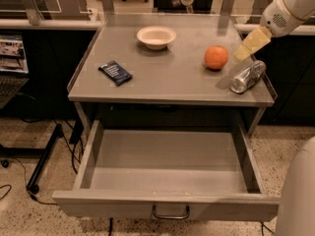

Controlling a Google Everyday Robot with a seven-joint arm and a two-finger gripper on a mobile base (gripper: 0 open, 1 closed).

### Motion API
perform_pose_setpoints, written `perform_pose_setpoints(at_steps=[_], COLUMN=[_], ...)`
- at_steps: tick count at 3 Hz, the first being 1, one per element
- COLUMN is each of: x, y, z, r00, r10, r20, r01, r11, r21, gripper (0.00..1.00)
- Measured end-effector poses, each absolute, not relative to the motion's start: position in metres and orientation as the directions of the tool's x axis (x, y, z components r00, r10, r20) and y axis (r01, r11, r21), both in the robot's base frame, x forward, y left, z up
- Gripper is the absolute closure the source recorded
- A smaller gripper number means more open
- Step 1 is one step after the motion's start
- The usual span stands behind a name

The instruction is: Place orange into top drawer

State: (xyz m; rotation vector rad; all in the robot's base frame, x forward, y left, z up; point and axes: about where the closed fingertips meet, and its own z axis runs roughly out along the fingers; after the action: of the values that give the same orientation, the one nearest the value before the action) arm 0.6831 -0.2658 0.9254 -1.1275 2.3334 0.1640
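The orange (pixel 216 57) sits on the grey table top (pixel 172 82), toward the right. My gripper (pixel 246 48), with pale yellow fingers, hangs just right of the orange and above the silver can, not touching the fruit. The top drawer (pixel 167 166) is pulled fully open below the table top. Its inside is bare and its curved handle (pixel 170 214) shows at the front centre.
A silver can (pixel 247 76) lies on its side near the table's right edge. A white bowl (pixel 156 36) stands at the back centre. A dark blue packet (pixel 114 73) lies on the left. My white base (pixel 298 195) fills the lower right corner.
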Motion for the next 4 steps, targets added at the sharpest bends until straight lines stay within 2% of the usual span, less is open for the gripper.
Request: perform_pose_setpoints(at_steps=[2,4], x=[0.712,0.749], y=[-0.248,-0.240], z=[0.910,0.888], r00=[-0.415,-0.405], r10=[-0.629,-0.612], r20=[-0.658,-0.679], r01=[-0.799,-0.779], r11=[0.597,0.620], r21=[-0.067,-0.093], gripper=[0.00,0.00])
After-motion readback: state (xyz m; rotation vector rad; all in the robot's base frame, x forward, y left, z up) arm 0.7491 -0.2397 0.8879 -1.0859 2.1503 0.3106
